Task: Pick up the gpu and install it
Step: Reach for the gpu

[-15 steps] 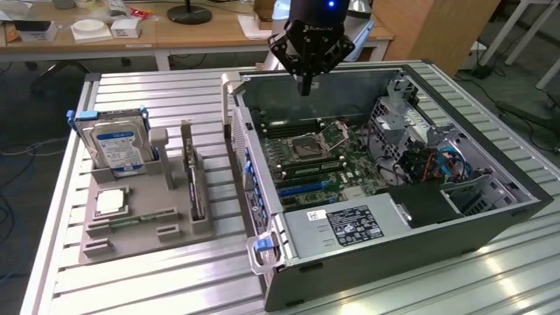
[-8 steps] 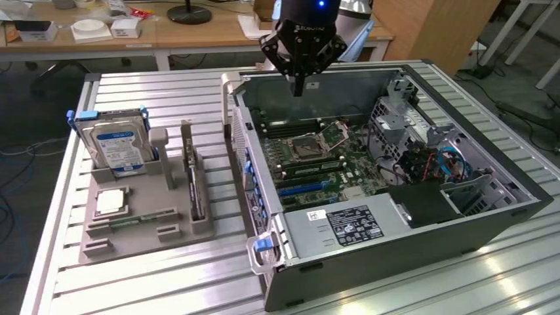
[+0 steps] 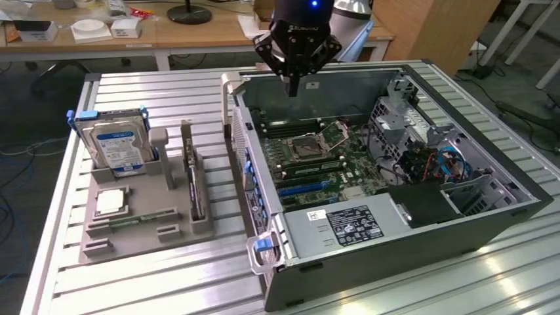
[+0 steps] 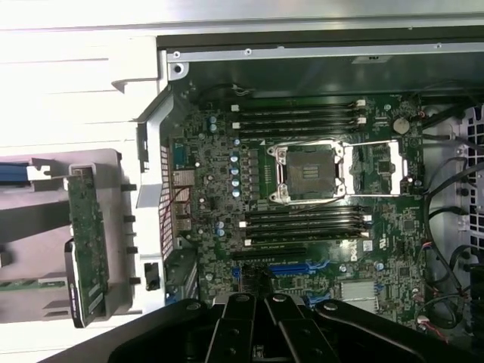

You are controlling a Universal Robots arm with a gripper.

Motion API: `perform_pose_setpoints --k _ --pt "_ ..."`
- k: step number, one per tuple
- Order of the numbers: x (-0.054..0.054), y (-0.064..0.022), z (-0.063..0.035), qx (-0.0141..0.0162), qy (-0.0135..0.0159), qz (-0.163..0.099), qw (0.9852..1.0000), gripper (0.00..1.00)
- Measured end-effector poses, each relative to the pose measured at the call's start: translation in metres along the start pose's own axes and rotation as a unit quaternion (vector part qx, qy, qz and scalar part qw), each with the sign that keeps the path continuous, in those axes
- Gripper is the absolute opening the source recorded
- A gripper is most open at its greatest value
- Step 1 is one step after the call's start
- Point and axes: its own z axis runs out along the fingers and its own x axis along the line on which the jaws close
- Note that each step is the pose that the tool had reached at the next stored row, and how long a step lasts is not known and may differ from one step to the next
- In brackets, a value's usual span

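Observation:
The gpu (image 3: 194, 187) stands edge-on in a slot of the grey holder tray (image 3: 140, 239), at the exterior view's left of the open computer case (image 3: 368, 269). In the wrist view the gpu (image 4: 89, 242) shows its brownish-green board outside the case wall. My gripper (image 3: 293, 90) hangs above the rear part of the case, over the motherboard (image 3: 315, 154), well apart from the gpu. Its fingers come together to a point and hold nothing. The gripper (image 4: 261, 302) also sits over the motherboard (image 4: 302, 227), close to the blue slots (image 4: 291, 267).
A silver hard drive (image 3: 118, 147) with a blue-white label stands upright in the tray. A processor chip (image 3: 111, 200) and a green memory stick (image 3: 131, 220) lie there too. A power supply (image 3: 350, 226), cables (image 3: 437, 161) and drive cages crowd the case. Desks stand behind the metal table (image 3: 157, 88).

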Motion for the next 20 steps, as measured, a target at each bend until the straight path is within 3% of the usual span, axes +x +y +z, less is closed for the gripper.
perform_pose_setpoints --k 20 --pt "0.024 -0.0018 -0.0006 0.0000 0.0000 0.000 1.0000 0.10"
